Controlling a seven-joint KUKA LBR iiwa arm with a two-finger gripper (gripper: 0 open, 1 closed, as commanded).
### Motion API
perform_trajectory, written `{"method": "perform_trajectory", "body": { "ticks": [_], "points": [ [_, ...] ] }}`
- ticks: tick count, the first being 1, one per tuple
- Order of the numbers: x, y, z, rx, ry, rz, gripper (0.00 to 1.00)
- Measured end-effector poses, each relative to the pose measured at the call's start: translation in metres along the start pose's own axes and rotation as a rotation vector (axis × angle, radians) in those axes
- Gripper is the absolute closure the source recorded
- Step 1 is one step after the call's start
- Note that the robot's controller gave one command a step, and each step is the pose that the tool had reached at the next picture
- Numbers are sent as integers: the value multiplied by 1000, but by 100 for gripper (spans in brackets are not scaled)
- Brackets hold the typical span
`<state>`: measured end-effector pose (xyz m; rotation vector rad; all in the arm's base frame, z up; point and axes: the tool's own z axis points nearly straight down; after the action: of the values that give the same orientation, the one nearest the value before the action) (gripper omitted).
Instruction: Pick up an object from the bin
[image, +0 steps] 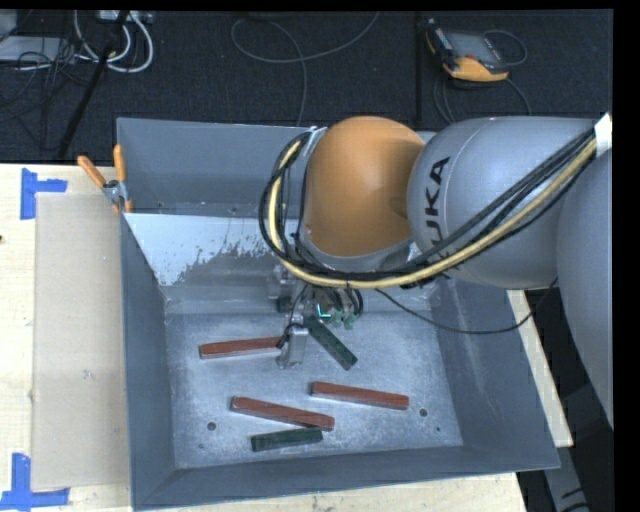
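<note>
arm (500, 190): silver-grey, KUKA lettering | wrist cover (360, 185): orange dome | cables (271, 205): black, yellow

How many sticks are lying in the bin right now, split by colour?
Reddish-brown sticks: 3
Dark green sticks: 2
Total: 5
</note>
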<state>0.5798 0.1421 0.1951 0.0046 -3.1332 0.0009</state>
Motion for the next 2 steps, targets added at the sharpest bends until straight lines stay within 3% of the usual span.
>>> {"method": "perform_trajectory", "body": {
  "ticks": [1, 2],
  "points": [
    [-22, 53, 128, 0, -1, 6, 0],
    [-24, 51, 123, -1, -7, 11, 100]
  ]
}}
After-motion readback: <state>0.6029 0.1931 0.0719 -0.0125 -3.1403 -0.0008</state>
